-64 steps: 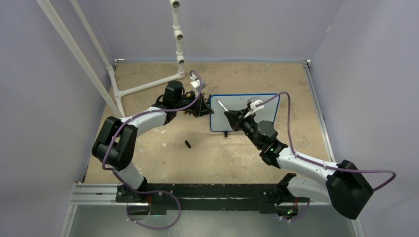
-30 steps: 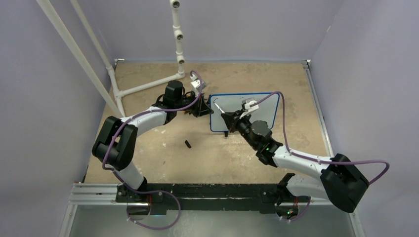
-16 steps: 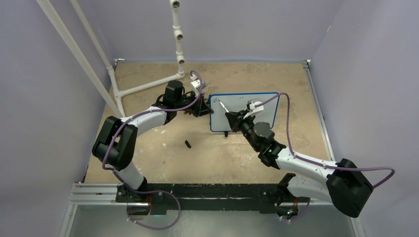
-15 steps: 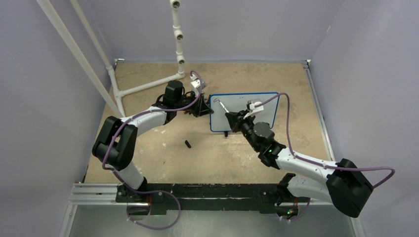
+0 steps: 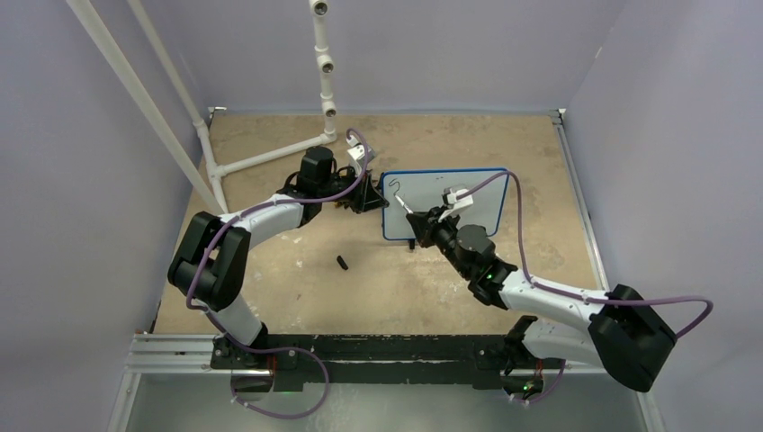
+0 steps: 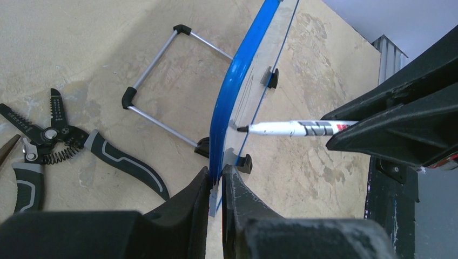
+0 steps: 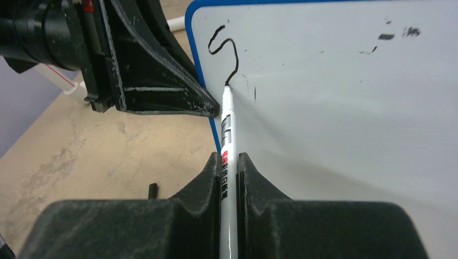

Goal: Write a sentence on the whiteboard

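The whiteboard (image 5: 423, 187), white with a thin blue frame (image 6: 232, 91), stands upright at mid table. My left gripper (image 6: 216, 175) is shut on its left edge, one finger on each face; from above it (image 5: 376, 200) sits at the board's left side. My right gripper (image 7: 229, 159) is shut on a white marker (image 7: 227, 124). The marker's black tip touches the board (image 7: 351, 108) near the top left corner. The sentence shows as a single curved, S-like black stroke (image 7: 227, 51) ending at the tip. In the top view the right gripper (image 5: 416, 219) is in front of the board.
A black marker cap (image 5: 342, 263) lies on the table left of the board. Black-handled pliers (image 6: 59, 145) and the board's wire stand (image 6: 162, 70) are behind it. White pipes (image 5: 270, 155) cross the back left. Faint smudges (image 7: 386, 36) mark the board's upper right.
The right gripper has drawn the marker tip down and slightly left on the board, and the black stroke has grown longer. The left arm has not moved.
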You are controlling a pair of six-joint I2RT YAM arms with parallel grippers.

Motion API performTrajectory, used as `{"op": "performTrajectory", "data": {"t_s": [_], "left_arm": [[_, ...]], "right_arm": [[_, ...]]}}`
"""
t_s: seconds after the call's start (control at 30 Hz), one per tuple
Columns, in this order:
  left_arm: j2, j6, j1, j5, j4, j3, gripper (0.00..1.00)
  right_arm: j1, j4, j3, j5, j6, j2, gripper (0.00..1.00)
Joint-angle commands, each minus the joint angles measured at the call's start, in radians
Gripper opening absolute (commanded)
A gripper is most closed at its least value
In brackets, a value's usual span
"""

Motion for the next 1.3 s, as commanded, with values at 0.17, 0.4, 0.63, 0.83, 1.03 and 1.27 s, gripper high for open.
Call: {"op": "performTrajectory", "data": {"t_s": [0.17, 0.4, 0.63, 0.83, 1.03, 1.27], "left_arm": [[-0.010, 0.017, -0.006, 0.003, 0.006, 0.031, 0.00], [-0.008, 0.018, -0.006, 0.000, 0.006, 0.030, 0.00], [-0.007, 0.017, -0.006, 0.001, 0.004, 0.030, 0.00], [-0.005, 0.017, -0.006, 0.001, 0.003, 0.030, 0.00], [-0.005, 0.018, -0.006, 0.002, 0.004, 0.030, 0.00], [-0.004, 0.018, -0.006, 0.002, 0.004, 0.030, 0.00]], "right_arm": [[0.044, 0.075, 0.028, 0.012, -0.032, 0.007, 0.00], [0.056, 0.062, -0.021, 0.133, 0.000, -0.108, 0.00], [0.055, 0.005, -0.011, 0.183, 0.023, -0.107, 0.00], [0.055, 0.019, 0.004, 0.175, 0.007, -0.081, 0.00], [0.055, 0.021, 0.020, 0.168, -0.005, -0.059, 0.00], [0.055, 0.026, 0.031, 0.169, -0.015, -0.052, 0.00]]}}
